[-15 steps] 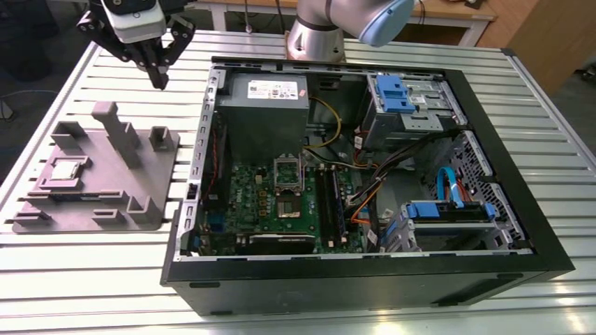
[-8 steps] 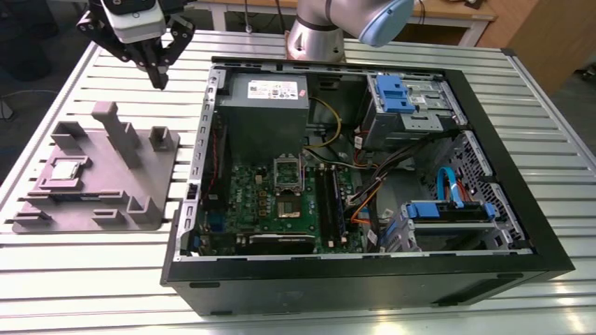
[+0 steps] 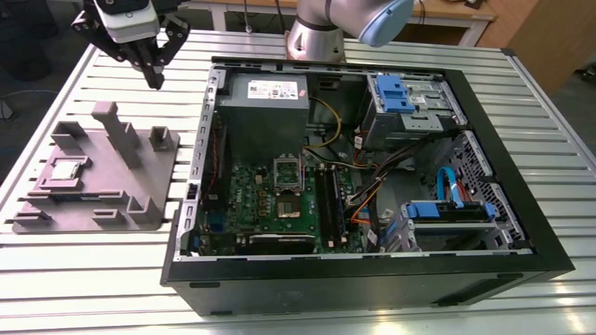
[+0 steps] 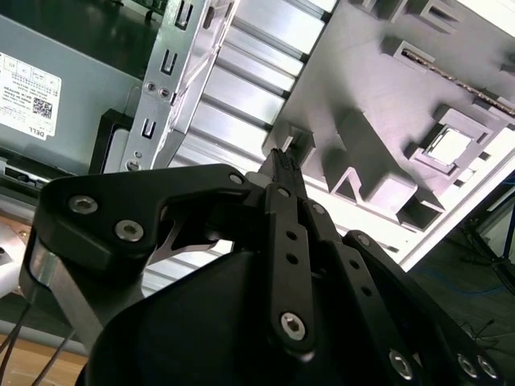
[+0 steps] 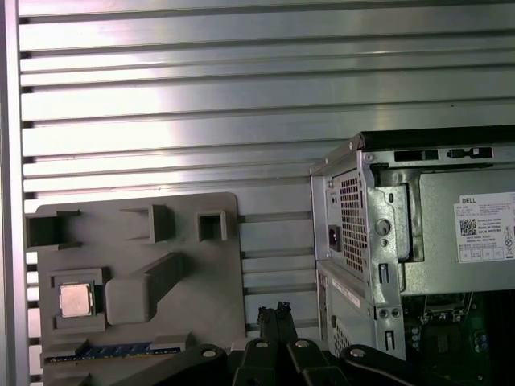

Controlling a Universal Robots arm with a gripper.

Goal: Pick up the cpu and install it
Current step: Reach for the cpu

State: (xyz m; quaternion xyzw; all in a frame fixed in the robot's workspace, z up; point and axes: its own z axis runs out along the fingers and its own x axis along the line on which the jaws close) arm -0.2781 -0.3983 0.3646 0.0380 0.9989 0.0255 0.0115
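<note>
Exterior view: the hand (image 3: 155, 80) hangs pinched together and empty above the slatted surface (image 3: 93, 279), between the grey fixture plate (image 3: 105, 190) and the open computer case (image 3: 373, 279). The cpu (image 3: 63, 169) lies in the plate's recess.

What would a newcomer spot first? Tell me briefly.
The open computer case dominates the exterior view's right, its motherboard exposed. At that view's left a grey fixture plate holds the cpu in a recess, and the end effector hangs nearby, carrying nothing.

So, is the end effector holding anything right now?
Nothing: the end effector is shut and empty, and the cpu lies in the grey fixture plate.
</note>
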